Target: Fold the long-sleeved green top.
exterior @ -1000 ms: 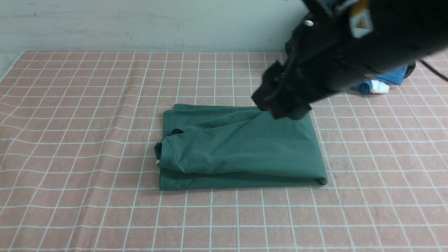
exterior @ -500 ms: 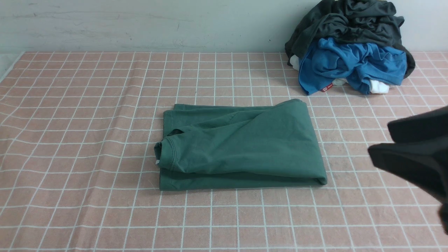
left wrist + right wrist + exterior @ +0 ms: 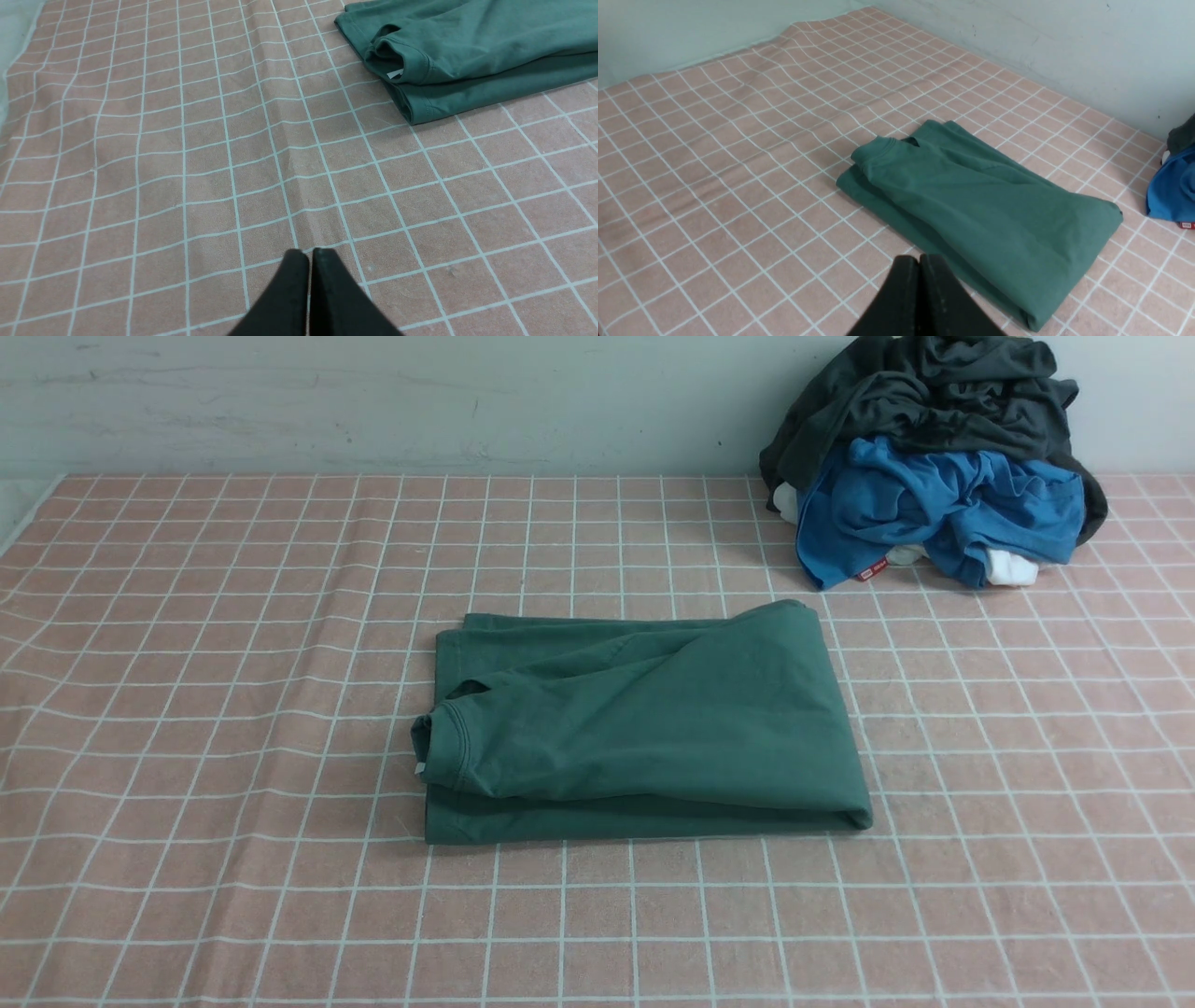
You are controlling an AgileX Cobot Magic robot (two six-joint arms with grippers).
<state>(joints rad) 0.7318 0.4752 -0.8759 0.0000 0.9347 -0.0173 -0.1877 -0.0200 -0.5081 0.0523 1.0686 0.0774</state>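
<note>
— Two grippers, how do they stand?
— Left gripper (image 3: 308, 254) and right gripper (image 3: 919, 259) pinched empty. Top (image 3: 644, 723) folded mid-cloth (image 3: 187, 709); white tag (image 3: 420, 768), red label (image 3: 873, 572) possibly printed, unreadable.

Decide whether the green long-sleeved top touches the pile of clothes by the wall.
Apart. The front view shows bare checked cloth between the green long-sleeved top and the pile of clothes.

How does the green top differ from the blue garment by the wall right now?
The green top lies folded flat in a neat rectangle mid-cloth; the blue garment is crumpled in a heap at the far right by the wall. The green top lies alone; the blue garment sits under a dark grey garment. No hand touches either.
</note>
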